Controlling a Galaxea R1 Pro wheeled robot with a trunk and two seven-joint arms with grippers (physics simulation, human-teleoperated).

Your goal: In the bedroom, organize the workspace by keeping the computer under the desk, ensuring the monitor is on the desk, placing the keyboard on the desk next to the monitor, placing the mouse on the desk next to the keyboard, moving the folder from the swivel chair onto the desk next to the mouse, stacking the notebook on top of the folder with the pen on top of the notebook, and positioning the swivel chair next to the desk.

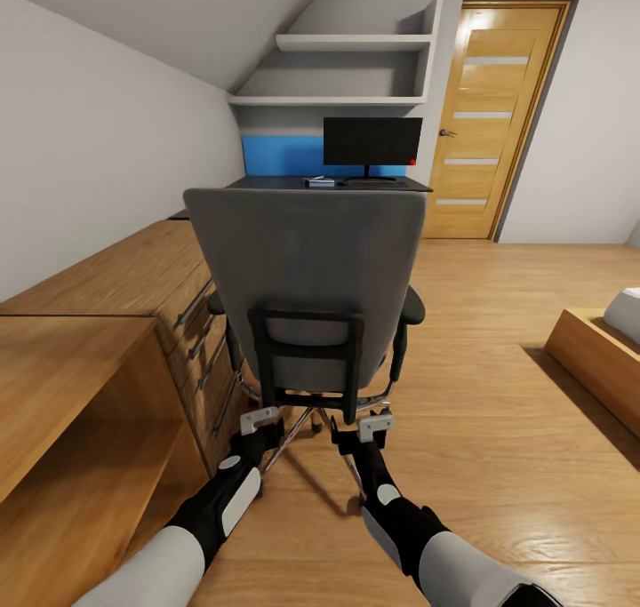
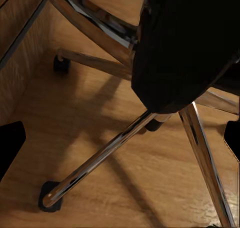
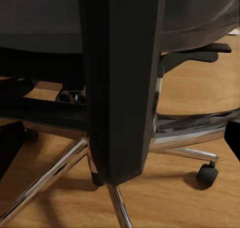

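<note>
The grey padded back of the swivel chair [image 1: 307, 278] fills the middle of the head view and hides its seat, along with most of the desk [image 1: 267, 182] behind it. Only a strip of the desk's glossy black top and its bright blue back panel clears the chair. On that strip stands the monitor [image 1: 372, 142], a wide flat black screen with a red dot at its lower right corner, on a black stand. Small items lie on the desk just left of the stand, too small to identify.

A black rectangular frame [image 1: 307, 358] runs down the chair's back to a chrome base with spokes on dark casters, standing on a wood-plank floor [image 1: 498, 411]. Light wooden drawer units [image 1: 151, 296] with bar handles line the left wall; a wooden door [image 1: 493, 118] with pale panels stands at far right.

The left gripper [image 1: 258, 422] and right gripper [image 1: 372, 427], grey-tipped on black-and-white arms, are held low behind the chair, near the foot of the black frame. The left wrist view looks at a chrome spoke [image 2: 100, 158] and a caster; the right wrist view at the frame's black upright [image 3: 122, 83]. Neither gripper's opening or contact with the chair can be made out.
</note>
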